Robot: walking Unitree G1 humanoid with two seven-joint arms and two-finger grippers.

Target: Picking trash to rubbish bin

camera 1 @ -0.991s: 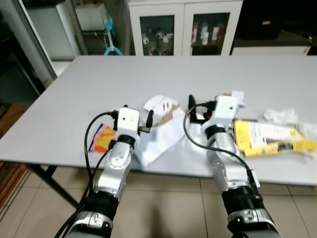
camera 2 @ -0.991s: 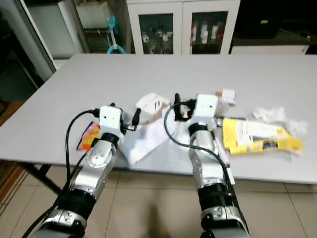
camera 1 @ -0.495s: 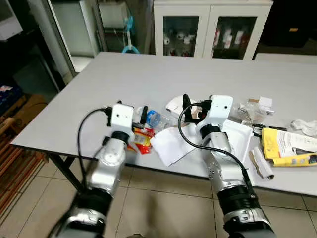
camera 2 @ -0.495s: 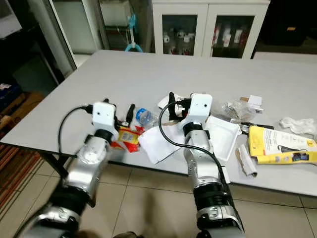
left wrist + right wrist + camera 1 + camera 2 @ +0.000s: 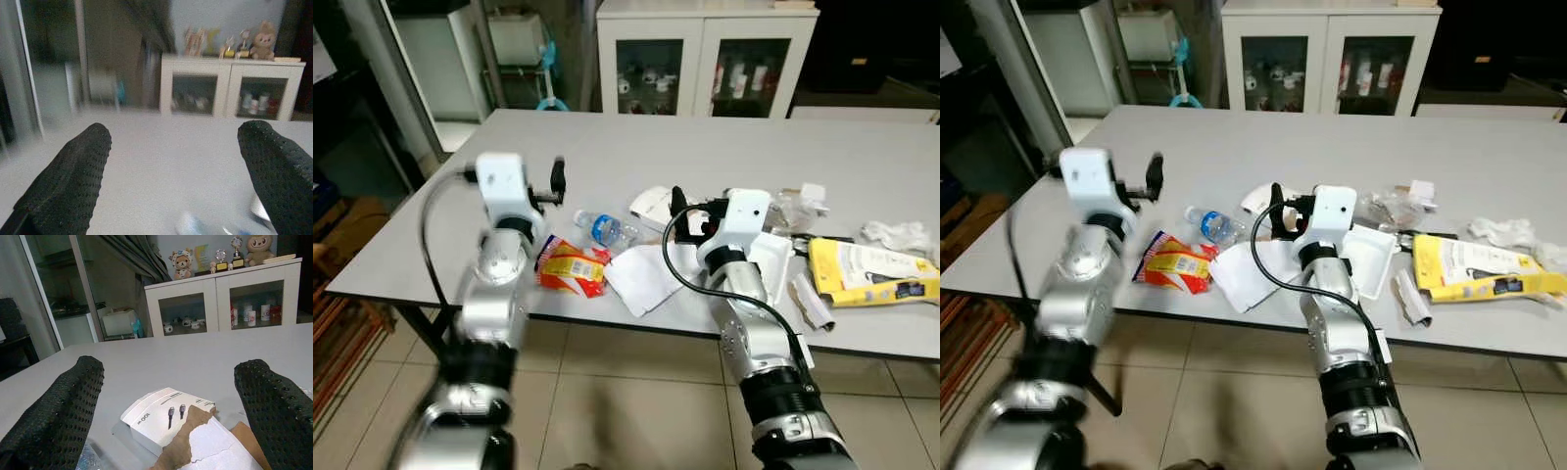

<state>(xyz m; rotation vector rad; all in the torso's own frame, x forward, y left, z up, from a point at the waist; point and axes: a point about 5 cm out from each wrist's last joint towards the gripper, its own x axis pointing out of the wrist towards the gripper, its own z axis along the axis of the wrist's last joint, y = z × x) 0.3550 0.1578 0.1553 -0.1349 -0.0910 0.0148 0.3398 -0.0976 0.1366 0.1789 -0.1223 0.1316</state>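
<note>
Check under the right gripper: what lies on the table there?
Under the right gripper lie a small white box and torn brown-and-white card; whatever the card covers is hidden.

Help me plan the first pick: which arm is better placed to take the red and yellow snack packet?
Left, probably. The left tool hangs open just above and beside the snack packet, while the right tool, also open, sits over the white paper farther away.

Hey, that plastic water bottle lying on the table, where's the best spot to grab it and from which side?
Grip the water bottle across its middle, coming down from above. It lies on its side on the table, so its round body offers two opposite flanks. The left claw, open beside it, seems the likelier choice.
</note>
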